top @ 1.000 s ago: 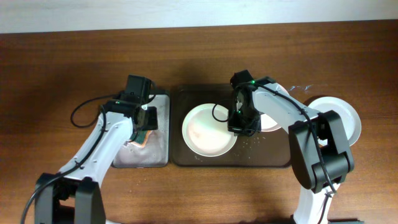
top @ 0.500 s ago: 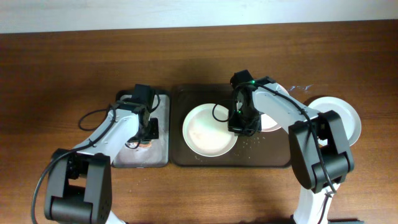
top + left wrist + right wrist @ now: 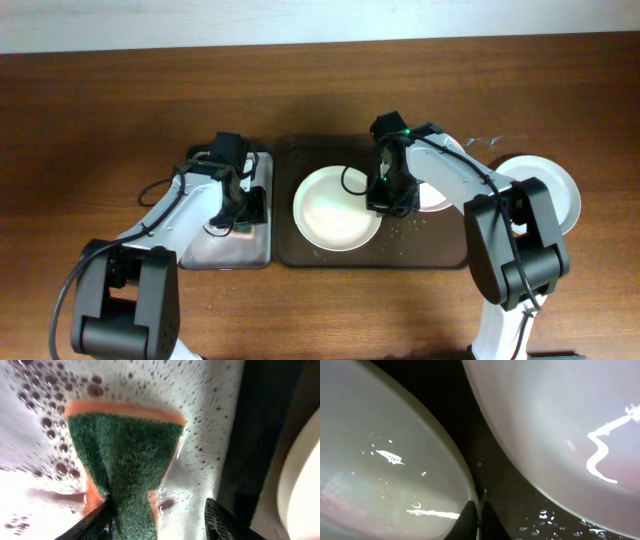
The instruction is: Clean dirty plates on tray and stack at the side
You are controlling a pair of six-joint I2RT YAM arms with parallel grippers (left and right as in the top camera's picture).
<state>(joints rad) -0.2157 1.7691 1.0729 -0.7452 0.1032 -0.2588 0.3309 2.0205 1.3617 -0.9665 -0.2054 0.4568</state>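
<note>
As seen from overhead, the pale green plate (image 3: 335,208) and pink plate (image 3: 437,198) lie on the tray (image 3: 320,152), the white plate (image 3: 550,190) on the worktop (image 3: 100,100) off its right end. Left wrist: the left claw (image 3: 157,521) is open over a sponge (image 3: 125,455), left of the tray. Right wrist: the right claw (image 3: 477,519) pinches the pale green plate's rim.
</note>
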